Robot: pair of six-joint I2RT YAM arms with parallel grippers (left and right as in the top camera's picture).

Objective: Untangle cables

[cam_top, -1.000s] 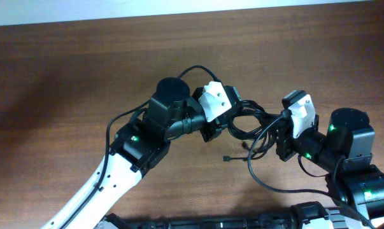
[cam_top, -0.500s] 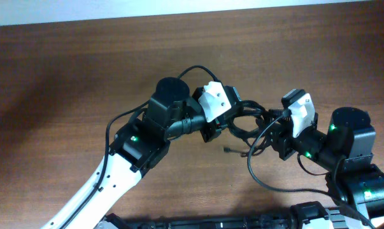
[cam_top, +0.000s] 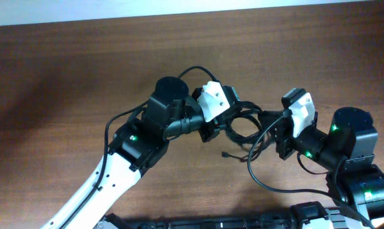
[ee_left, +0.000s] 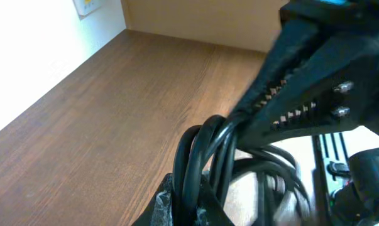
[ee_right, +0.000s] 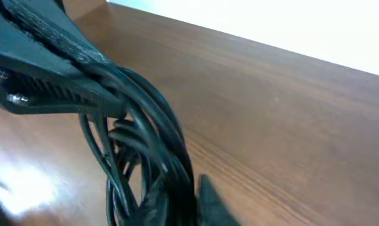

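- Left hand: closed tight on the cables. Its wrist view shows several black strands pinched between the two fingers.
- Right hand: also closed, clamped on the opposite side of the same bundle. Its wrist view shows strands bending over one finger.
- Cables: a knot of thin black loops slung between the two hands, over the desk. The bundle looks lifted clear of the surface, though that cannot be confirmed. One small plug sits just below the bundle, free of both hands.
- Judgement on the hold: gripping opposite sides would let the arms draw apart and open the loops. The hands are near each other, so the bundle is slack and the loops overlap. The tangle is not yet undone.
- Surface: brown wood grain, smooth, with pale glare patches in both wrist views.
- Room: a white wall borders the desk, with a pale wall plate at the upper edge.
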